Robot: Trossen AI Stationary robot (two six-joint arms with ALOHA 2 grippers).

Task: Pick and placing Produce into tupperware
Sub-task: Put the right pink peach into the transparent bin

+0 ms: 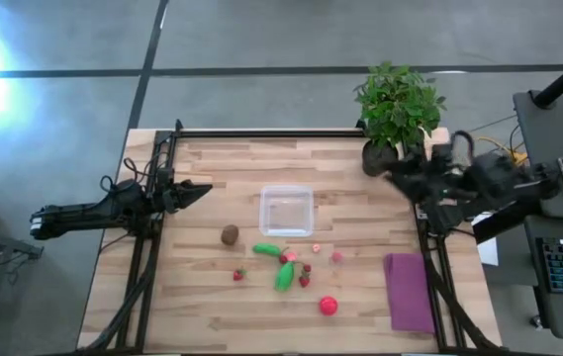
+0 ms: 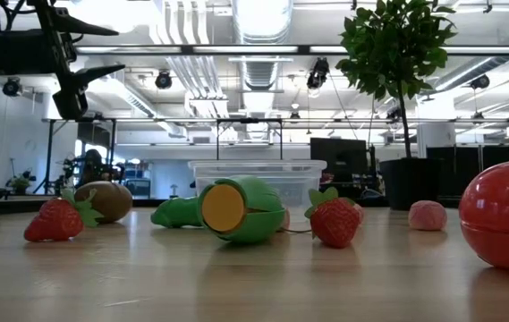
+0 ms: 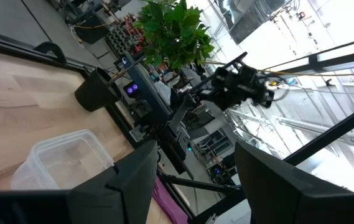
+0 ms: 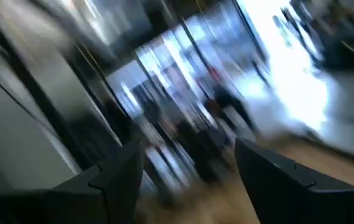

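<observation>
Lying loose: one kiwi [image 1: 230,234], two green pieces [image 1: 284,276], one tupperware [image 1: 287,211]; both end effectors released, empty.

What we count on the table

We find one tupperware [image 1: 287,211], one kiwi [image 1: 230,234], two green pieces [image 1: 284,276], one red ball [image 1: 328,306] and perhaps six small berries [image 1: 238,275], though these are too tiny from above for us to be sure. We also count one purple cloth [image 1: 409,292], one potted plant nearest the right gripper [image 1: 392,172], and one left gripper [image 1: 205,188].
</observation>
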